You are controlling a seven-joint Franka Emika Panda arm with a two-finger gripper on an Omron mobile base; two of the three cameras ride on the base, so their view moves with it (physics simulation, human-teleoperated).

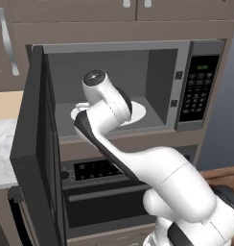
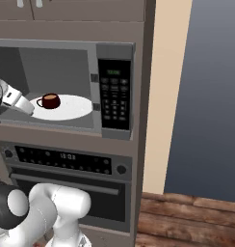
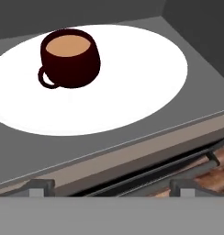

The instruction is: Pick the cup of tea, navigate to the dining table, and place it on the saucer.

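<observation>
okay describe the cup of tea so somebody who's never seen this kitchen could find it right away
Look into the open microwave built into the cabinets above the oven. On its floor lies a white round turntable plate, and the cup of tea stands on it. It is small, dark maroon and rounded, with a little handle and tan liquid, the sole dark thing on the white plate.

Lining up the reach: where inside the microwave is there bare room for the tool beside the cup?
The white turntable is bare between the cup of tea and the microwave's keypad-side wall, and toward the front sill. The door side is crowded.
</observation>
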